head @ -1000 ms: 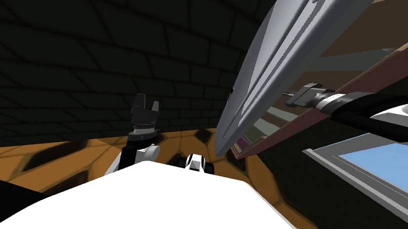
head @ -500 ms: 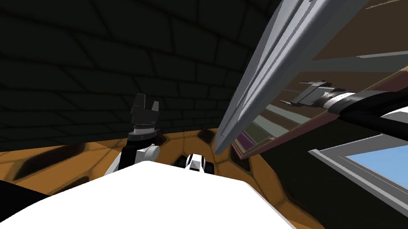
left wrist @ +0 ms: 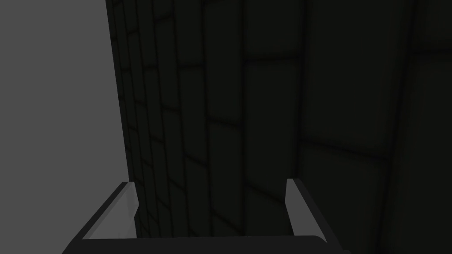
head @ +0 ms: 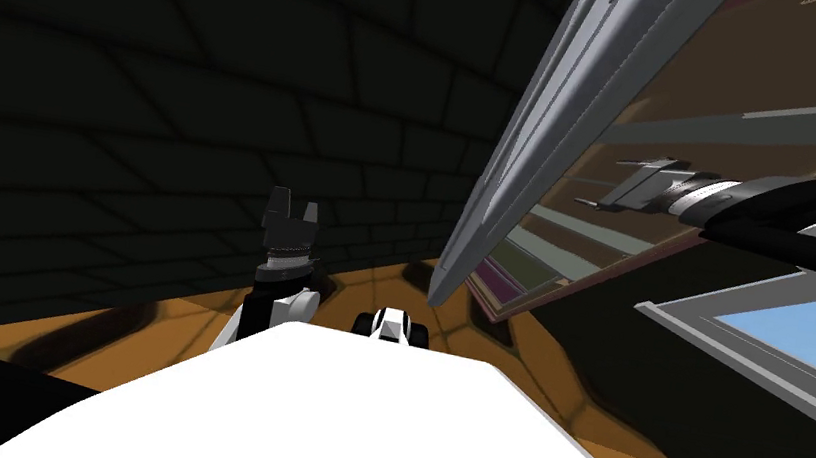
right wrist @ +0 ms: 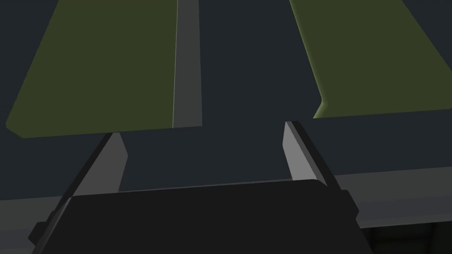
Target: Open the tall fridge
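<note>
While grey fridge door stands well ajar ahead-right, shelves exposed, opening judged mostly done. Right gripper near door's inner face, 2 fingers apart, empty (left gripper idle, apart). Remaining: wider swing, maybe.

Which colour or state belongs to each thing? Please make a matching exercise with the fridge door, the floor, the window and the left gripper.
Things:
1. fridge door
2. floor
3. window
4. left gripper

Colours or states:
A. light blue
B. fingers apart, holding nothing
C. grey, swung open
D. orange

Pairs: 1-C; 2-D; 3-A; 4-B
</note>
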Motion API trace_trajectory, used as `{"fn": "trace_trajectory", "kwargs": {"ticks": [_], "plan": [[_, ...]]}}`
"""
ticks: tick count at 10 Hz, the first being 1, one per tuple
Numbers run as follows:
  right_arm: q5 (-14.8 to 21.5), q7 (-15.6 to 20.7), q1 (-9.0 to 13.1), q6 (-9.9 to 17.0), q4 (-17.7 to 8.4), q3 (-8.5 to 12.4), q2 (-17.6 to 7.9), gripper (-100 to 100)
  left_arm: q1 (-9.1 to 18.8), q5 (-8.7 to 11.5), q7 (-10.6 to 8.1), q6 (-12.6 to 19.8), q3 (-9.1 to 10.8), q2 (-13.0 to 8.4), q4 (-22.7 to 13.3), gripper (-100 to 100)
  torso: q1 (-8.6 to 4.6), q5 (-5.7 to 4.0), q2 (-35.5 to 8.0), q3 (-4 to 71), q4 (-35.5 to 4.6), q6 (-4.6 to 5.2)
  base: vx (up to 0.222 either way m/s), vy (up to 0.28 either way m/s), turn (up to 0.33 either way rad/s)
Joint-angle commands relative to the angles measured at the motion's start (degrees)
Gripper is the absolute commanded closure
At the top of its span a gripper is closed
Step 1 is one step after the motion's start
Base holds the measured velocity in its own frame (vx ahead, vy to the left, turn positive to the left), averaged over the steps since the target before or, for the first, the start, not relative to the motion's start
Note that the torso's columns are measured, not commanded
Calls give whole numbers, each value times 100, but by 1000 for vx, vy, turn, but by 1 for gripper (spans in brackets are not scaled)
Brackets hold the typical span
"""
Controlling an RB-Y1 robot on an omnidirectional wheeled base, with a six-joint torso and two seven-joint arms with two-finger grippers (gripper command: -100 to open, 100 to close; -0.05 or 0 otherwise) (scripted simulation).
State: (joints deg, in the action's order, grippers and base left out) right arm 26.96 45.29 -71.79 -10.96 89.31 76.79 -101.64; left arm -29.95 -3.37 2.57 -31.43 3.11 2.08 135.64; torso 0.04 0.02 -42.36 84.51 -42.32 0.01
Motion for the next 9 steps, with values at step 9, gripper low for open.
{"fn": "trace_trajectory", "kwargs": {"ticks": [9], "plan": [[-1221,-883,1342,-581,-762,-482,1005,-100,0,0,0,0,2,-3,-1,0,77,29,45,33,18,-9,5,-34,51]]}}
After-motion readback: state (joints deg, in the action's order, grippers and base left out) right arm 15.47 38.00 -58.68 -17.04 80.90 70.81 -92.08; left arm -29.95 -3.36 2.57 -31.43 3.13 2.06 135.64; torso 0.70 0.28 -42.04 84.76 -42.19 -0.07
